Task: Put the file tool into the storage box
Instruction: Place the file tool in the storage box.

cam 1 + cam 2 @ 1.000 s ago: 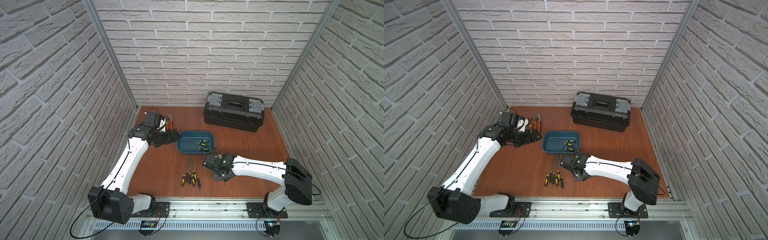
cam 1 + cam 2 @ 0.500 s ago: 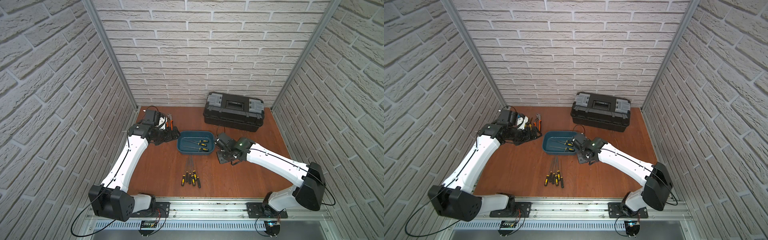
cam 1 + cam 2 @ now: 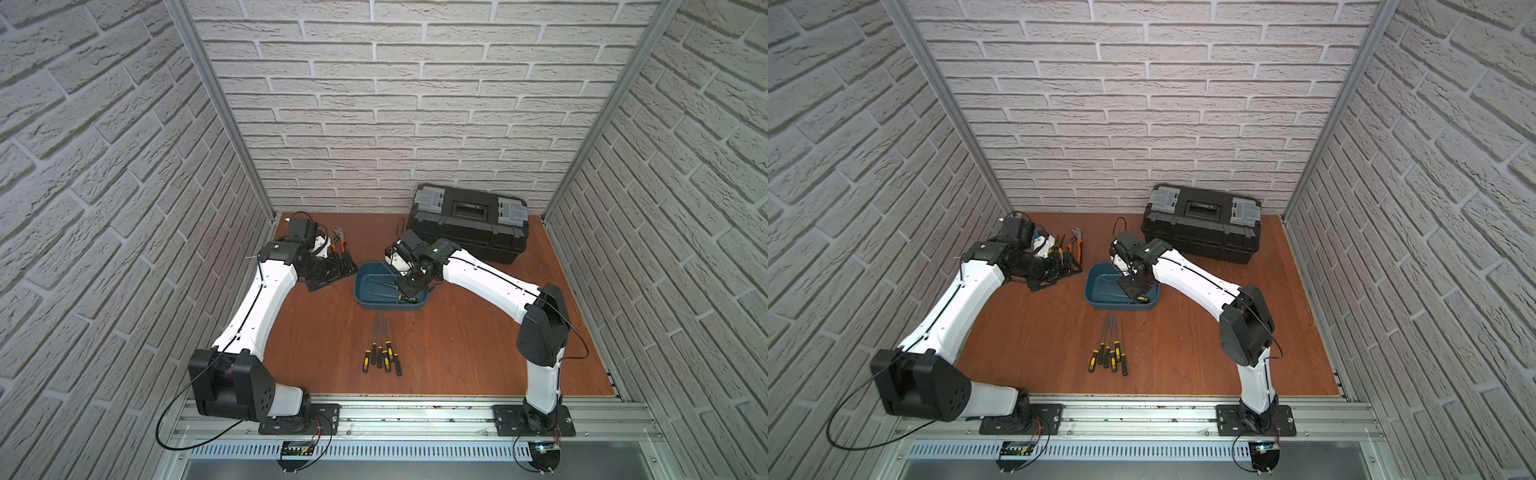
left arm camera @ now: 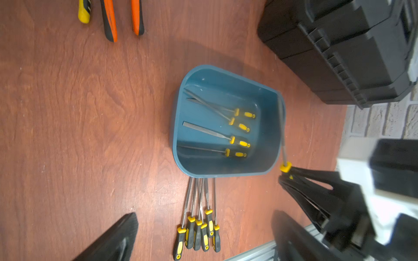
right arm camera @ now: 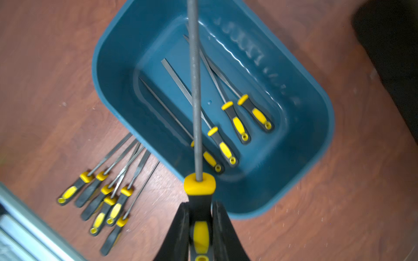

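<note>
right gripper [image 5: 200,209]: jaws are pressing tight on the black-and-yellow handle of the file tool [image 5: 194,90], with no gap showing on either side of the handle.
file tool: is hanging in the grip above the storage box [image 5: 108,67]. Its grey round shaft is reaching out across the tub's inside, over the files lying there. Its yellow collar is sitting near the tub's rim. The tip is running out of the right wrist view, so contact cannot be told.
right arm [image 3: 490,286]: in both top views it is bending down over the half of the tub nearer the toolbox [image 3: 469,232].
storage box: teal-blue and lidless, it is sitting on the wooden table [image 3: 478,332] between the two arms, near the black toolbox but apart from it.
four files [image 4: 210,132]: are lying flat on the tub's floor, handles all pointing toward the same end. Two of them are crossing at the shafts.
six loose files [image 3: 380,353]: are lying in a tight fan on the table just in front of the tub, with handles bunched together and tips reaching up to its front wall.
left gripper [image 4: 203,214]: jaws are standing wide apart and holding nothing. In both top views it is raised high beside the tub, on the side away from the toolbox.
pliers [image 3: 340,245]: orange-handled, are lying on the table just behind the left gripper.
</note>
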Motion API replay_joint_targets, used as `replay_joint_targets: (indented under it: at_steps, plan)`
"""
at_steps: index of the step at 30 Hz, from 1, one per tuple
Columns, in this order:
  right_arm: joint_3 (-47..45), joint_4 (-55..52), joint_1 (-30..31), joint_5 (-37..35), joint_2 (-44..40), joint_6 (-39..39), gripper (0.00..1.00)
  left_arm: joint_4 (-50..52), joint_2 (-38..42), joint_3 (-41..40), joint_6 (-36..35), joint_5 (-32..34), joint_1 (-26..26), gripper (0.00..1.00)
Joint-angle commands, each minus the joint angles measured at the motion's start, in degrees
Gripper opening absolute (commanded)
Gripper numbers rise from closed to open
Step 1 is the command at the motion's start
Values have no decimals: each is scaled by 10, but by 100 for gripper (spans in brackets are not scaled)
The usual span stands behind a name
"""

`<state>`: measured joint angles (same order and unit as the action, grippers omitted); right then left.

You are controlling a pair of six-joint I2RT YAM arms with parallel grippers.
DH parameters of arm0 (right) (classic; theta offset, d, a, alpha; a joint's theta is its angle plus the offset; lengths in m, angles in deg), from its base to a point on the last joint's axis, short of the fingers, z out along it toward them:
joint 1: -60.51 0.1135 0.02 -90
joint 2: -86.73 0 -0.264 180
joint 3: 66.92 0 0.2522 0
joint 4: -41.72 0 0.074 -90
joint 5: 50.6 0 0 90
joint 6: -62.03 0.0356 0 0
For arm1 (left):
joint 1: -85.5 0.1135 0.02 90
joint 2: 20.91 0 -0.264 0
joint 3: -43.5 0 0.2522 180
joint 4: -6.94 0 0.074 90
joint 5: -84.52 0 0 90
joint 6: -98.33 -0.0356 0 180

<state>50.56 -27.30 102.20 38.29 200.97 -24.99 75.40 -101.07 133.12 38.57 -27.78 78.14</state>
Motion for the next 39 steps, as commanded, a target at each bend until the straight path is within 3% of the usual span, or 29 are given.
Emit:
replay_joint_targets:
  at_steps: [1, 7, 12, 20, 32, 35, 39]
  plan:
    - [36, -13, -4, 10, 27, -84, 8, 22, 2, 23, 6, 8, 3, 98]
    - [56, -13, -3, 3, 78, -164, 7, 39, -13, 31, 24, 15, 1, 98]
    - [37, -3, -1, -49, 93, -206, 6, 44, -27, 47, 35, 22, -10, 98]
    - [5, 22, 6, -101, 97, -243, 6, 45, -55, 67, 42, 36, -33, 98]
    - [14, 50, 6, -101, 128, -254, 7, 56, -50, 71, 42, 48, -42, 98]
    - [16, 55, 6, -104, 133, -254, 9, 59, -46, 68, 41, 50, -42, 98]
    - [23, 59, 6, -125, 143, -244, 23, 64, -38, 62, 40, 53, -42, 98]
